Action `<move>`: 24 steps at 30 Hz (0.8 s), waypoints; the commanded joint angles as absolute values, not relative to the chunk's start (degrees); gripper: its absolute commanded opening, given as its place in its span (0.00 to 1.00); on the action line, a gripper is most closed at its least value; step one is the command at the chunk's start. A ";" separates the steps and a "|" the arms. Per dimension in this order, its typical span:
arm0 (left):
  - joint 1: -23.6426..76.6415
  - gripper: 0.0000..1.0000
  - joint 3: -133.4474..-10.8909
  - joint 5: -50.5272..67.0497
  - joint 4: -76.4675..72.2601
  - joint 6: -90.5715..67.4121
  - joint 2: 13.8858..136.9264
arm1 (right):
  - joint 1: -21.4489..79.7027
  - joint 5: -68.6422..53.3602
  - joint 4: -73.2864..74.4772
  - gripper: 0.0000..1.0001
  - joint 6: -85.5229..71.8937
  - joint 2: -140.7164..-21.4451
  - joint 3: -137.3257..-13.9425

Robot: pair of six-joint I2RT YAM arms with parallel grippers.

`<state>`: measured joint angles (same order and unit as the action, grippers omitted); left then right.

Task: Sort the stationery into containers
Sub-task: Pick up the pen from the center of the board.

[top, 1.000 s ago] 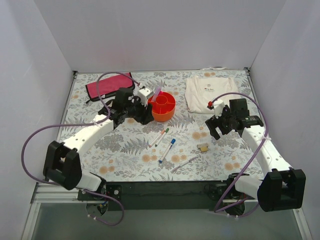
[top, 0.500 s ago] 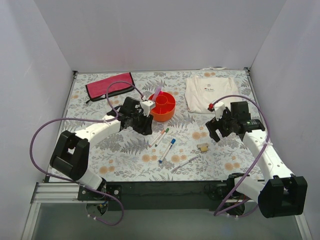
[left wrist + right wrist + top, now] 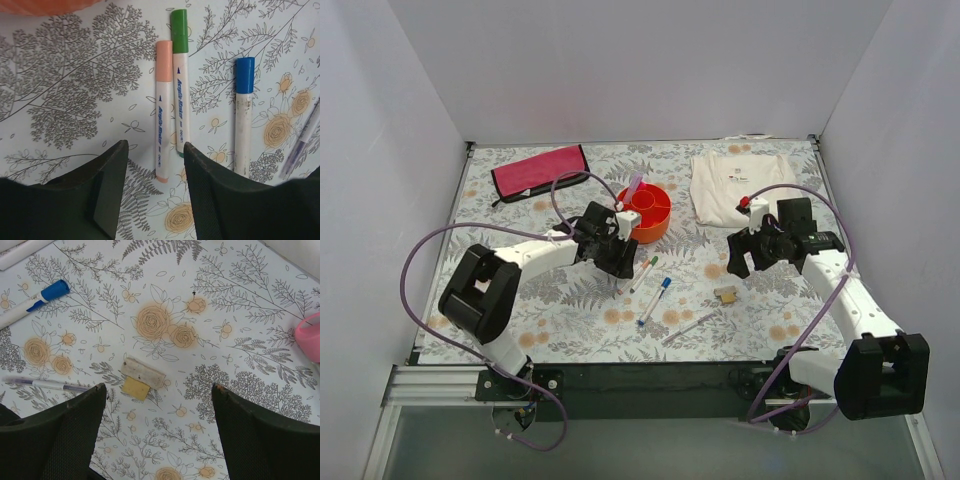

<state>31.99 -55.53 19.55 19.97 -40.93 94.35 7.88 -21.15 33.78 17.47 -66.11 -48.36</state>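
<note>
The orange-red tub [image 3: 648, 213] stands at mid-table with a lilac highlighter [image 3: 633, 186] sticking out of it. My left gripper [image 3: 621, 263] is open and empty just in front of the tub. In the left wrist view its jaws [image 3: 156, 192] frame the near end of a peach-capped marker [image 3: 163, 110], with a green-capped marker [image 3: 180, 75] and a blue-capped marker [image 3: 243, 115] to its right. My right gripper [image 3: 739, 262] is open and empty above the table, a little behind the small tan block [image 3: 726, 294]. The block [image 3: 142, 377] lies ahead of the jaws [image 3: 160, 440].
A grey pen [image 3: 688, 327] lies near the front edge. A pink lump [image 3: 310, 337] shows at the right wrist view's right edge. A red pouch [image 3: 540, 170] lies at the back left and a white cloth [image 3: 735, 185] at the back right. White walls enclose the table.
My left gripper has moved from beside the tub down and forward to the markers. My right gripper has shifted slightly left.
</note>
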 commanded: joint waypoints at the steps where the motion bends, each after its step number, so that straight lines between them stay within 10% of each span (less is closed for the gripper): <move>1: 34.54 0.43 -58.09 17.67 18.81 -40.70 95.79 | 7.56 -21.80 31.73 0.89 16.35 -66.62 -50.80; 24: 41.75 0.24 -61.88 11.08 21.09 -36.21 105.03 | 7.03 -20.57 31.38 0.90 15.91 -58.62 -43.07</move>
